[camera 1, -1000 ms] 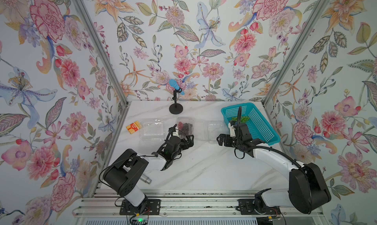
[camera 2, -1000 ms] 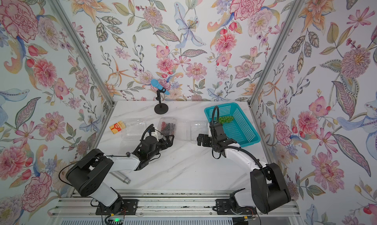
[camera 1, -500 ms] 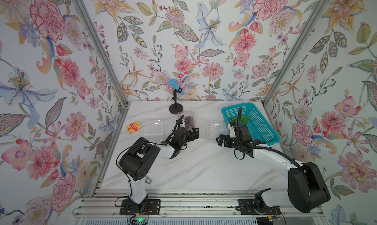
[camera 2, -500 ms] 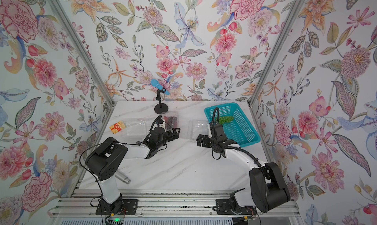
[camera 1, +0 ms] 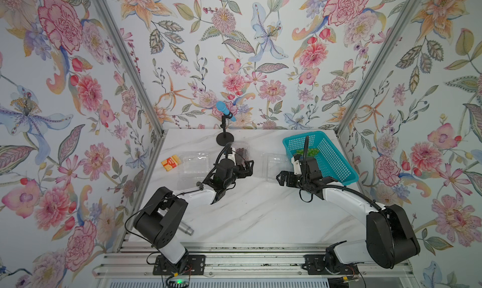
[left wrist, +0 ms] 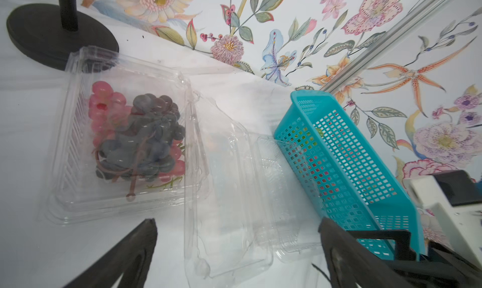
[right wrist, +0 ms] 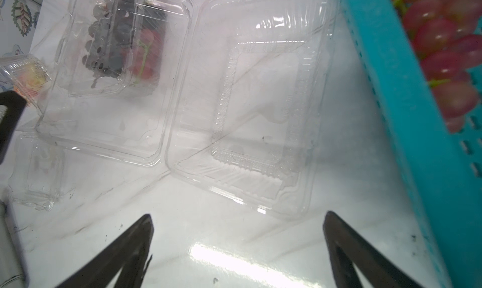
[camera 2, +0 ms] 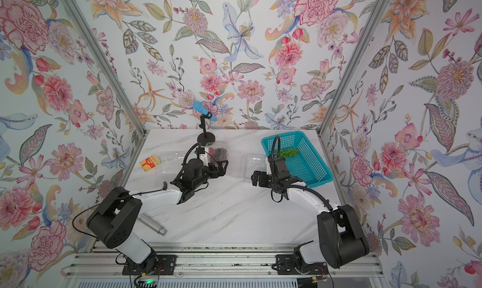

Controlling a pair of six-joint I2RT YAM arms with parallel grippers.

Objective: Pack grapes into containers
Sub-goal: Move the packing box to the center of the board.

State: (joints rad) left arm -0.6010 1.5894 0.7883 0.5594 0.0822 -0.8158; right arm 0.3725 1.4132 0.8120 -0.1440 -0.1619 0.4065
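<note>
Clamshells [camera 1: 195, 164]: I counted three, in a row mid-frame.
Middle clamshell [left wrist: 125, 200]: held two bunches, red-pink grapes [left wrist: 104, 104] and dark grapes [left wrist: 146, 132].
Green grapes [camera 2: 288, 152]: one bunch, sat in the teal basket [camera 2: 310, 166], right of centre.
Left gripper [left wrist: 237, 221]: jaws were spread wide, empty.
Right gripper [right wrist: 238, 215]: also spread wide, empty.

Both top views: I look from high up, well apart from the teal basket [camera 1: 335, 158] [camera 2: 310, 164], down and forward over the whole table [camera 1: 260, 208]. The pair share nearly everything.

Left wrist view: low and near, facing the teal basket [left wrist: 347, 164] side-on across the clear box [left wrist: 276, 185].

Right wrist view: lower and nearer, just beside the teal basket [right wrist: 407, 117], looking along its wall.

Both wrist views share the clear box [right wrist: 260, 117] beside the basket.
</note>
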